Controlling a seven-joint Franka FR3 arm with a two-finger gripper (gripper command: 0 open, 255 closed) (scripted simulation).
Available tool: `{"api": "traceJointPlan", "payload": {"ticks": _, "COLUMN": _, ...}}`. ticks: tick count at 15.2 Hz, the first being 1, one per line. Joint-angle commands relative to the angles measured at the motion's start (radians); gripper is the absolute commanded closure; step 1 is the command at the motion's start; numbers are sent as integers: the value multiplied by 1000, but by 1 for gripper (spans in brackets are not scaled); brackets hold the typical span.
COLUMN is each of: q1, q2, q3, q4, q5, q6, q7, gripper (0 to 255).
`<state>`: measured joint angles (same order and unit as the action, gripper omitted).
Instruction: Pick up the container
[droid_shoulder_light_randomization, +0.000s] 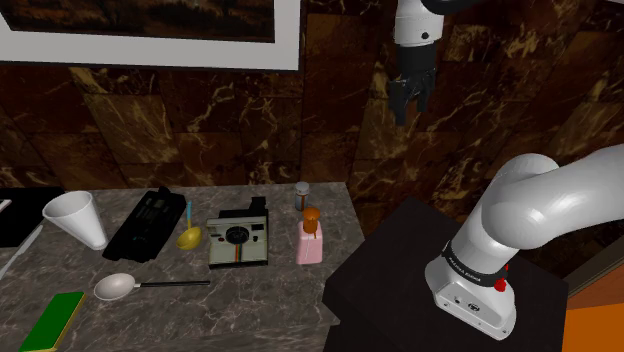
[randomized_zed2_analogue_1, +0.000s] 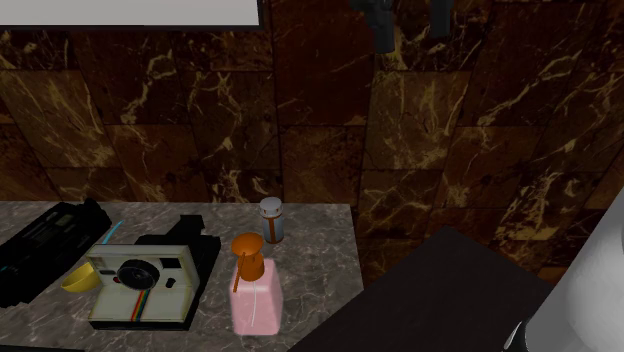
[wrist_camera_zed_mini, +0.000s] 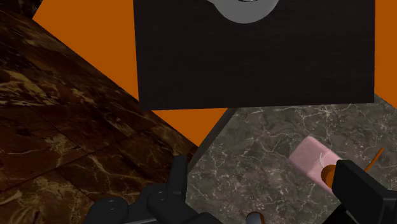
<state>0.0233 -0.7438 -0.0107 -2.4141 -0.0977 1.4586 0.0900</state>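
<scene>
The stand (droid_shoulder_light_randomization: 395, 270) sits nearest me, at the shoulder view's lower right. The gripper (droid_shoulder_light_randomization: 410, 104) hangs high above it by the wall (droid_shoulder_light_randomization: 200, 120), fingers spread with nothing between them. I take the container to be the small lidded jar (droid_shoulder_light_randomization: 302, 194) at the far right of the surface (droid_shoulder_light_randomization: 260, 300), close to the wall and just behind the pink bottle (droid_shoulder_light_randomization: 309, 240). It looks light, stiff and smooth-sided, so likely to tip or slip. I'd come from above and pinch it round the middle, clear of the bottle.
</scene>
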Motion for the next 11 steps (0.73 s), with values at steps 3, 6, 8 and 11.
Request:
{"api": "traceJointPlan", "payload": {"ticks": 3, "q1": 1, "q2": 31, "q3": -1, "q4": -38, "q5": 5, "q6": 80, "q7": 11, "gripper": 0}}
{"api": "traceJointPlan", "payload": {"ticks": 6, "q1": 2, "q2": 90, "q3": -3, "q4": -85, "q5": 12, "q6": 202, "q7": 26, "gripper": 0}}
{"api": "traceJointPlan", "payload": {"ticks": 8, "q1": 3, "q2": 137, "q3": -4, "q4": -108, "q5": 16, "q6": 285, "q7": 36, "gripper": 0}}
{"api": "traceJointPlan", "payload": {"ticks": 11, "q1": 4, "q2": 220, "q3": -5, "q4": -132, "q5": 22, "q6": 408, "q7": 49, "gripper": 0}}
